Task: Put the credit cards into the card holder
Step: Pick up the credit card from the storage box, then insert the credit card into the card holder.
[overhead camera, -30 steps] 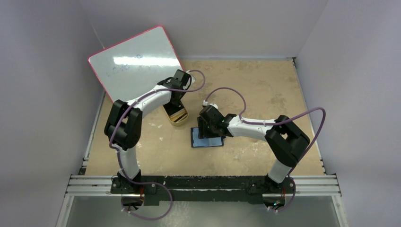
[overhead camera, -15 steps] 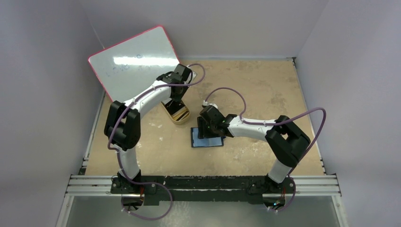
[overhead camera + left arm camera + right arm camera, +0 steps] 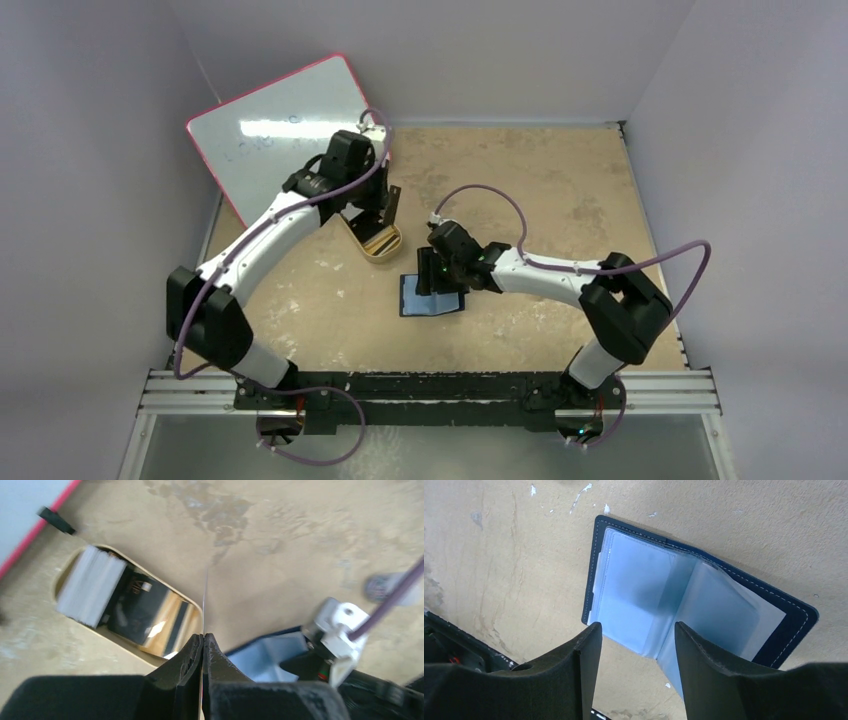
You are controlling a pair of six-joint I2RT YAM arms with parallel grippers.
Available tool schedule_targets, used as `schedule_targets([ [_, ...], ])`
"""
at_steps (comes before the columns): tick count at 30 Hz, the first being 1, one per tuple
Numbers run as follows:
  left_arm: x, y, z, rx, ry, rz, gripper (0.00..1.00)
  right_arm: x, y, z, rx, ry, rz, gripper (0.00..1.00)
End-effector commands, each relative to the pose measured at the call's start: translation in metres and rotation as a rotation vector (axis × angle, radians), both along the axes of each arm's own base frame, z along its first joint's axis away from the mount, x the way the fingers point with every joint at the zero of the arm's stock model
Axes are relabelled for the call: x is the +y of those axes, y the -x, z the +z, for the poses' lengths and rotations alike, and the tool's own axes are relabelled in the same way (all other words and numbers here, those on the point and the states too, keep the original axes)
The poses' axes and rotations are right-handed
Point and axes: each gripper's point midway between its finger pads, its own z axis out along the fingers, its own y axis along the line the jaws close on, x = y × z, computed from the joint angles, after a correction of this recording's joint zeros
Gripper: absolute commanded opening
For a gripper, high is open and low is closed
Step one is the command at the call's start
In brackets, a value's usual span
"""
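The left end effector (image 3: pixel 203 641) pinches one credit card (image 3: pixel 205 597) edge-on beside the gold tin (image 3: pixel 145 612). The open card holder (image 3: pixel 639 585) lies nearer and rightward on the tabletop (image 3: pixel 499 540), beneath the right end effector's (image 3: pixel 637 626) spread jaws.

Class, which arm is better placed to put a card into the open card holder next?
Likely left: the left gripper is shut on a card, seen edge-on; the right gripper is open, empty, over the card holder.
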Motion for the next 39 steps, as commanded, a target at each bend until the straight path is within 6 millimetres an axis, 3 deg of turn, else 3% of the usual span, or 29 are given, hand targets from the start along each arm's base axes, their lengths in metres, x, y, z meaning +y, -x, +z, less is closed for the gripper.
schedule_targets([
  [1,-0.029,0.016,0.026,0.015,0.331,0.022,0.00,-0.006,0.002,0.011,-0.009,-0.023,0.013,0.56],
  [8,-0.041,0.046,0.013,0.112,0.593,0.107,0.00,-0.019,-0.001,0.018,-0.028,-0.028,-0.014,0.45],
  [18,-0.070,0.083,-0.030,0.305,0.864,0.138,0.00,-0.047,-0.010,-0.002,-0.021,0.029,-0.082,0.34],
  [25,-0.082,0.103,-0.078,0.403,0.749,0.117,0.00,-0.063,-0.013,-0.011,-0.025,0.080,-0.117,0.27],
  [29,-0.077,0.108,-0.099,0.424,0.663,0.122,0.00,-0.067,-0.013,-0.017,-0.016,0.091,-0.122,0.25],
  [39,-0.066,0.121,-0.131,0.479,0.529,0.093,0.00,-0.072,-0.011,-0.022,-0.012,0.100,-0.131,0.23],
])
